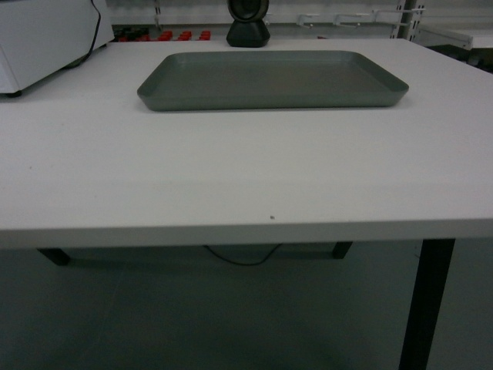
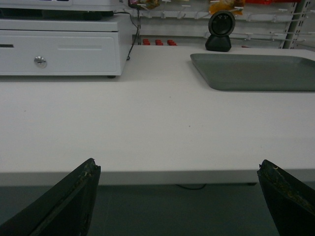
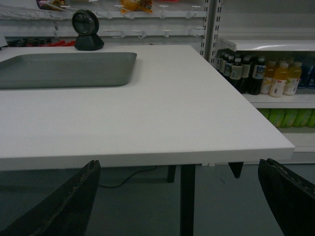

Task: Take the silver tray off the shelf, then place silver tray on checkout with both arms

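Already your tray [image 1: 271, 79] lies flat on the white checkout counter [image 1: 231, 177], toward the far edge at about 12 o'clock in the head view, with a black scanner [image 1: 248, 21] just beyond it and a white cash drawer [image 2: 59, 46] off at 10 o'clock. Neither arm shows in the head view. From the left wrist you see the left gripper [image 2: 179, 196] spread wide, its two black fingers low at 7 and 5 o'clock, below the near edge of the counter and holding nothing; the tray sits at 2 o'clock there. The right gripper [image 3: 189, 196] is likewise spread and empty, below the counter's corner, with the tray at 10 o'clock and a shelf [image 3: 275, 98] of bottles [image 3: 256, 73] at 3 o'clock. By my reading, the placing step is done, since the tray rests fully on the counter and both grippers are well apart from it. I'd say your next move needs only a calm retreat: keep both arms low and clear of the counter's edge and its legs.
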Robot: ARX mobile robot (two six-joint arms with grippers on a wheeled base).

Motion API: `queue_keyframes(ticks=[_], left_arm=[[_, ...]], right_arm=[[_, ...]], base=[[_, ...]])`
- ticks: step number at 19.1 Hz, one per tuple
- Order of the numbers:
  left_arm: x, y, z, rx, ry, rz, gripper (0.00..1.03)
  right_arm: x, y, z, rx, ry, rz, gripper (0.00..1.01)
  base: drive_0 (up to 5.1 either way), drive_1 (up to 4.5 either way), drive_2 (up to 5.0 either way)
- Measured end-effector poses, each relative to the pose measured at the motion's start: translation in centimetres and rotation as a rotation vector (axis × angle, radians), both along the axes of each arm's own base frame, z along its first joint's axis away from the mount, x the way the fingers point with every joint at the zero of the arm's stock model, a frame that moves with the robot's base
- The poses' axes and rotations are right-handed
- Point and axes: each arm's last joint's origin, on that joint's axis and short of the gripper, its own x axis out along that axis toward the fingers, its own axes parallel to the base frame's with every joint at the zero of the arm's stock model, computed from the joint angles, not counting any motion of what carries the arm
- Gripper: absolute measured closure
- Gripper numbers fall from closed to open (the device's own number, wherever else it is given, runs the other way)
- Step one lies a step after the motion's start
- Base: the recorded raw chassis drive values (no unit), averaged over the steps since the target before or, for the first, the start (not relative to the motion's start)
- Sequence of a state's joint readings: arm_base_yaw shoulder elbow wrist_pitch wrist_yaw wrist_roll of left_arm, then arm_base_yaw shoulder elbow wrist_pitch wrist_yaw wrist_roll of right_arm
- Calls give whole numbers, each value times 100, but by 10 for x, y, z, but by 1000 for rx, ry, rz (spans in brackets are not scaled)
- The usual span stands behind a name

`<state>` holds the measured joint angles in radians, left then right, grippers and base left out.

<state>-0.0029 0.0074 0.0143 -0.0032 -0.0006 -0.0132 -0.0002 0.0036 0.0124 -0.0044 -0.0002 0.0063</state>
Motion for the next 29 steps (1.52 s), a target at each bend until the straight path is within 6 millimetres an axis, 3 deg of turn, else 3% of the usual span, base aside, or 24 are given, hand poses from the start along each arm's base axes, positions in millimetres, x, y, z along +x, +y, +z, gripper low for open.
queue_keyframes(ticks=[5, 29], left_arm=[[0, 0, 0, 0, 1, -1, 5], [0, 0, 0, 8, 2, 0, 5]], right_arm=[[0, 0, 0, 0, 0, 0, 3], [0, 0, 0, -4, 2, 1, 3]], base=[[-7, -421, 407], [0, 0, 0]])
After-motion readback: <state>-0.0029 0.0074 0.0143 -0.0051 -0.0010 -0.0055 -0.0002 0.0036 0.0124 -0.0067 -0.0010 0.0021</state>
